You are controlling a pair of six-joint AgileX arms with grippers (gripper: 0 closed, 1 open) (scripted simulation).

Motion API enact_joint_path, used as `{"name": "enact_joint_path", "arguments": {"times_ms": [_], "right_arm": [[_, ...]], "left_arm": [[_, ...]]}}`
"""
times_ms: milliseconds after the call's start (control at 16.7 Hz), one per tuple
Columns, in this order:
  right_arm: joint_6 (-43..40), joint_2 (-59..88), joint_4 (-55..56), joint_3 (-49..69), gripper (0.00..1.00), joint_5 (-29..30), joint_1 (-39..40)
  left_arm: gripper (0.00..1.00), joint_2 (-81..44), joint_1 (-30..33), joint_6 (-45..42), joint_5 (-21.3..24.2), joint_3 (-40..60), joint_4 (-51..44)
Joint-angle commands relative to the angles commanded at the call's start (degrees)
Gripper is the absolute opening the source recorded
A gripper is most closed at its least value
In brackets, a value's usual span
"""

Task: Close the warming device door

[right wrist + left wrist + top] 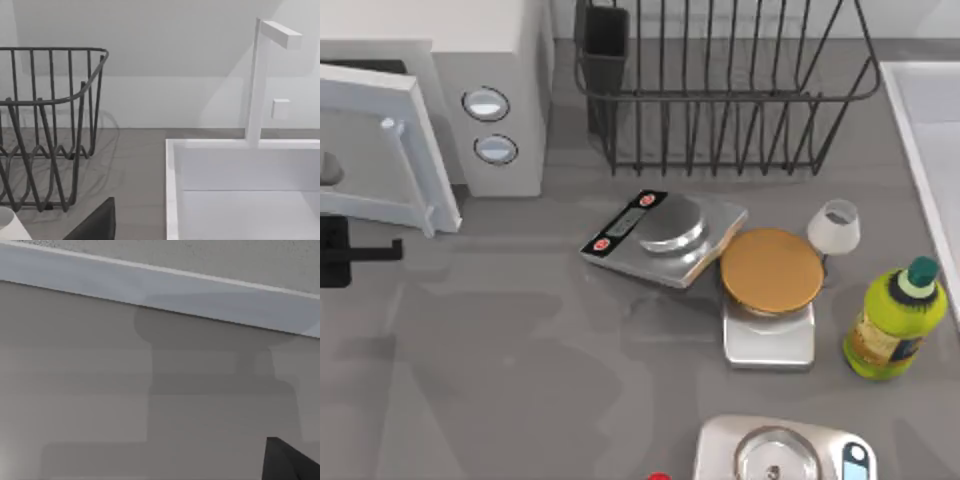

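Push the stiff, hinged door (380,150) of the microwave (490,90) near its handle; left claw (345,252) state unclear.

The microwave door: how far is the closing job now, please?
Done: nothing that shows; the door stands swung out from the white microwave. In hand: the left gripper sits at the table's left edge, just in front of the open door, apparently near its face. Left: push the door round until it shuts flush against the microwave front.
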State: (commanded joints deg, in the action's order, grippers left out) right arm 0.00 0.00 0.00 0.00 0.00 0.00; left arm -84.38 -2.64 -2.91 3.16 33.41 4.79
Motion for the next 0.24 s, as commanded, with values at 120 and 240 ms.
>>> {"name": "enact_joint_path", "arguments": {"times_ms": [120,240], "right_arm": [[0.0,0.0,0.0,0.0,1.00,0.0,0.0],[0.0,0.0,0.0,0.0,1.00,0.0,0.0]], "left_arm": [[0.00,-3.9,0.4,0.2,-0.2,2.6,1.9],[0.00,-5.4,0.5,0.3,-0.3,3.7,2.7]]}}
